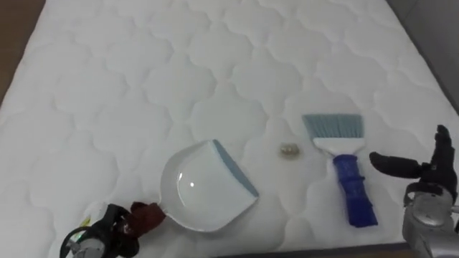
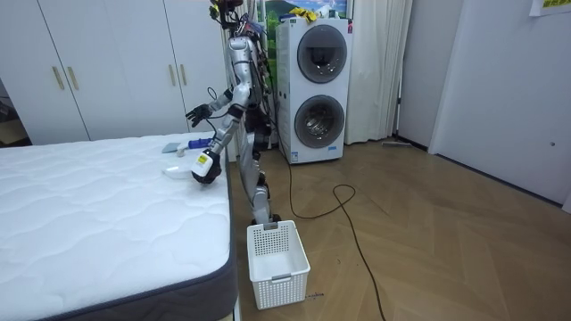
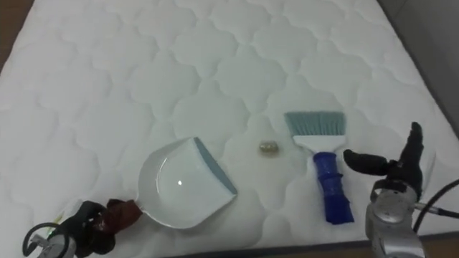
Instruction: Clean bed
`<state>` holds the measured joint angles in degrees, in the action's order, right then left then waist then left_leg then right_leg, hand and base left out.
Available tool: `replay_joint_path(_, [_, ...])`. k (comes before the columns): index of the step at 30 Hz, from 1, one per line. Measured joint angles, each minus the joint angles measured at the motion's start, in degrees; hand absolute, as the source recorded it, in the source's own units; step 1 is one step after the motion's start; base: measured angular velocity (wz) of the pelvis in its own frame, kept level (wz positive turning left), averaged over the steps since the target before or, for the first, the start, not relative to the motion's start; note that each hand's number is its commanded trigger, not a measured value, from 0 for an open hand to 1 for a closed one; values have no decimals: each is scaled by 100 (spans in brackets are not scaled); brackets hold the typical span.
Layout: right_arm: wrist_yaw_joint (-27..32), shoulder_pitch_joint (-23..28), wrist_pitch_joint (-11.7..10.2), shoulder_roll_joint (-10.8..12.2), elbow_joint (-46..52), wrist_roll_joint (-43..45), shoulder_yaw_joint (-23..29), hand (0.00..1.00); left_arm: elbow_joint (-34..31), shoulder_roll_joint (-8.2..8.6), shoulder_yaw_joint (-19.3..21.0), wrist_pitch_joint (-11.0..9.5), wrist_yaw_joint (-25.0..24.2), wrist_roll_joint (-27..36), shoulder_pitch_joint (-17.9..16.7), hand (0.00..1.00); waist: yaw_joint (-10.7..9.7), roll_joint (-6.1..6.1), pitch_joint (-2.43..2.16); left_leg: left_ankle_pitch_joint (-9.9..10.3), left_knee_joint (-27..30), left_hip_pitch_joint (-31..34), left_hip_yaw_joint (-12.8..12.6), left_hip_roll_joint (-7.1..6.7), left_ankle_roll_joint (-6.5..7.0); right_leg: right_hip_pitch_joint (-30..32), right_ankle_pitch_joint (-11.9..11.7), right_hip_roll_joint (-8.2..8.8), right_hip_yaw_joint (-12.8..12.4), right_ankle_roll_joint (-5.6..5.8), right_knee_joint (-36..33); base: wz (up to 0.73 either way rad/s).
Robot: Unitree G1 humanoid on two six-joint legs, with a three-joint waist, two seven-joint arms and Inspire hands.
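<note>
A white dustpan [image 1: 204,188] with a blue-grey lip lies on the quilted white mattress [image 1: 179,79], near its front edge. My left hand [image 1: 107,228] is shut on the dustpan's dark red handle [image 1: 147,215]. A small crumpled scrap [image 1: 289,150] sits between the dustpan and a hand brush [image 1: 343,166] with a blue handle and pale bristles. My right hand [image 1: 419,172] hovers open just right of the brush handle, apart from it. In the room view I stand at the bed's edge, the dustpan [image 2: 177,171] in front of me.
A white laundry basket [image 2: 277,264] stands on the wooden floor by my feet. Stacked washing machines [image 2: 314,89] are behind me, and white wardrobes [image 2: 107,67] line the far wall. The mattress stretches wide and bare beyond the tools.
</note>
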<state>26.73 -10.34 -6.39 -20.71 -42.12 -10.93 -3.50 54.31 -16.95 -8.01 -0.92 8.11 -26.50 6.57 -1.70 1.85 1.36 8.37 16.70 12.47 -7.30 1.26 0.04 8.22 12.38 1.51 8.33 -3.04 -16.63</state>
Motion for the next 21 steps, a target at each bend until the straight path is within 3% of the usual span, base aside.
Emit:
replay_joint_path(4, [-165,-324,-168,1,-302,9,-272,0,213,4,-173,-85,-36,23,295,100,53,-35,18,5,7,43,0,12,9,49,-1,9,22,0,-12,1])
replay_joint_path(9, [-414,-450,-182,1,-713,49,-359,0,339,4,-297,-168,-45,227,417,100,61,-111,49,6,63,151,75,10,10,104,-1,44,113,2,-3,8])
replay_joint_path(21, [-953,-690,-185,17,-1685,49,-538,0,773,40,-419,-321,-39,337,664,100,88,-187,66,6,67,241,95,16,10,231,2,48,141,4,-117,0])
